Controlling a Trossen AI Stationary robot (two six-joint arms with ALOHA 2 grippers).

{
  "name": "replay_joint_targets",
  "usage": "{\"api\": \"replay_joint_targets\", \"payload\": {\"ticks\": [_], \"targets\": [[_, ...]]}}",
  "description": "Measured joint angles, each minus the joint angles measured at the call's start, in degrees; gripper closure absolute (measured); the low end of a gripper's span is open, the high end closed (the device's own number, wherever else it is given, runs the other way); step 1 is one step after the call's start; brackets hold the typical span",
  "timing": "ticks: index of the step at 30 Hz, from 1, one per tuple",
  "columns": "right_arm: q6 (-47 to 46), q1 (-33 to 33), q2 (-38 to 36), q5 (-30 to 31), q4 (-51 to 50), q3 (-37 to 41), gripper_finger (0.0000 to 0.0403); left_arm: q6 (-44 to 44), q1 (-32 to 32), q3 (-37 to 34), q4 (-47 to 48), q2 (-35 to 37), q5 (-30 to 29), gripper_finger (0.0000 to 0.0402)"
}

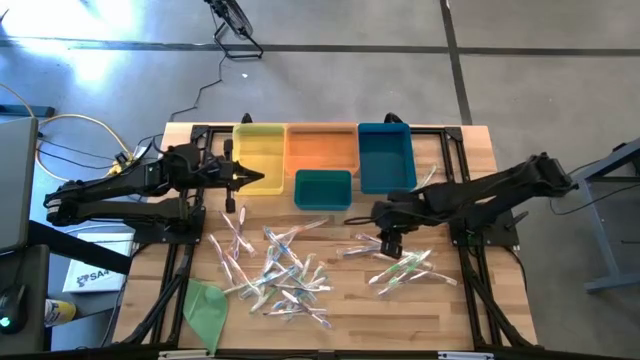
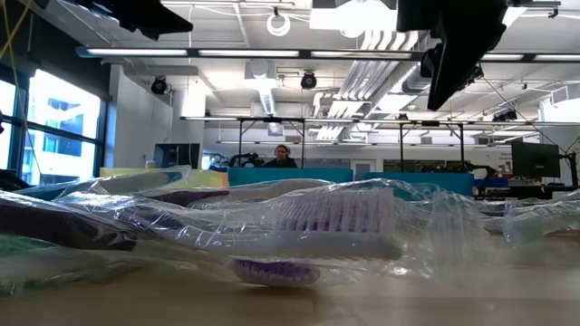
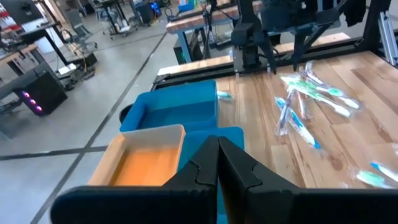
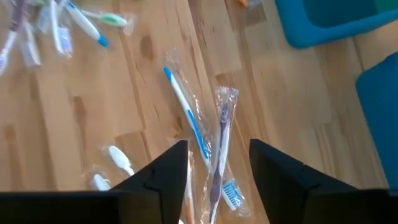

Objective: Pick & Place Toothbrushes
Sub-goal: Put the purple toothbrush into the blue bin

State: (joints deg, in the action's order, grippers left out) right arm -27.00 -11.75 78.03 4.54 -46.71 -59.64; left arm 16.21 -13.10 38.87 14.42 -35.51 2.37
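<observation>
Many clear-wrapped toothbrushes (image 1: 285, 270) lie scattered on the wooden table (image 1: 480, 150); a smaller bunch (image 1: 400, 268) lies to their right. My right gripper (image 1: 385, 242) hangs open above the left end of that bunch, pointing steeply down. In the right wrist view its fingers (image 4: 217, 168) stand on either side of a blue-handled toothbrush (image 4: 186, 112) and a purple-handled one (image 4: 221, 146), both flat on the table below and untouched. My left gripper (image 3: 217, 168) is shut on nothing, held above the yellow bin (image 1: 258, 150).
Along the far side stand a yellow bin, an orange bin (image 1: 322, 147) and a blue bin (image 1: 385, 155), with a small teal bin (image 1: 323, 188) in front. A green cloth-like sheet (image 1: 207, 305) lies near the front left. A person sits far behind the table (image 2: 281, 156).
</observation>
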Motion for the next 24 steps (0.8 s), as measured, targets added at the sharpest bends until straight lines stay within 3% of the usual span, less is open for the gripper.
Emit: {"api": "replay_joint_targets", "payload": {"ticks": [15,24], "targets": [[3.8,0.3,11.9,-0.2,0.8,0.0,0.0261,0.0,0.0,0.0,1.2,0.0,0.0,0.0401],[5.8,2.2,13.5,-1.4,8.6,5.1,0.0261,0.0,0.0,0.0,1.7,0.0,0.0,0.0401]]}}
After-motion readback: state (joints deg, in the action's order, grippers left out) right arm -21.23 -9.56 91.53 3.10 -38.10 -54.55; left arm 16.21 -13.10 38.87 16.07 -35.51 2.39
